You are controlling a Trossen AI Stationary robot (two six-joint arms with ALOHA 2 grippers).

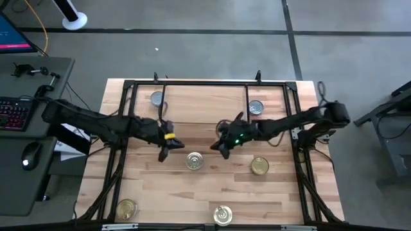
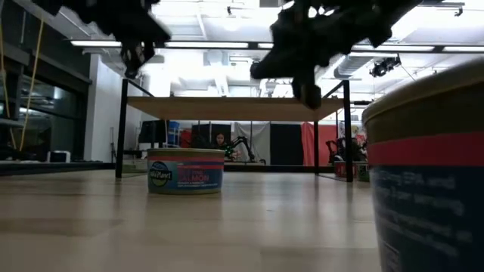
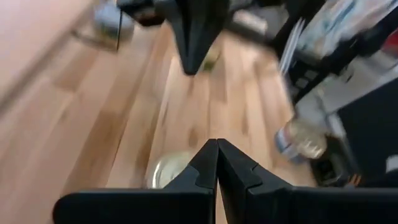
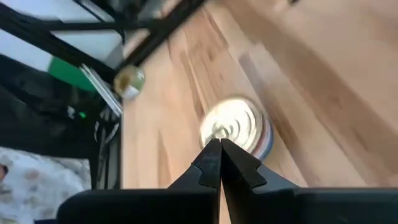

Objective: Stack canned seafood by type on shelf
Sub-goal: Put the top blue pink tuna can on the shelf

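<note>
Both grippers, left (image 1: 163, 154) and right (image 1: 223, 151), hovering mid-frame, jaws pressed together; descending unopened risks knocking the centre tin (image 1: 194, 161) across the worktop (image 1: 192, 199).

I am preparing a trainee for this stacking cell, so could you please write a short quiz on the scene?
1. How many tins stand on the shelf?
2. True or false: every tin is already off the table.
3. The left tool is: A) wide open, B) shut with nothing in it, C) shut on a tin.

Key:
1. None; one silver-topped tin is on the table beside the left end and another beside the right end.
2. False; all the tins are on the table, among them a middle tin.
3. B. The right tool is shut and empty too.
</note>
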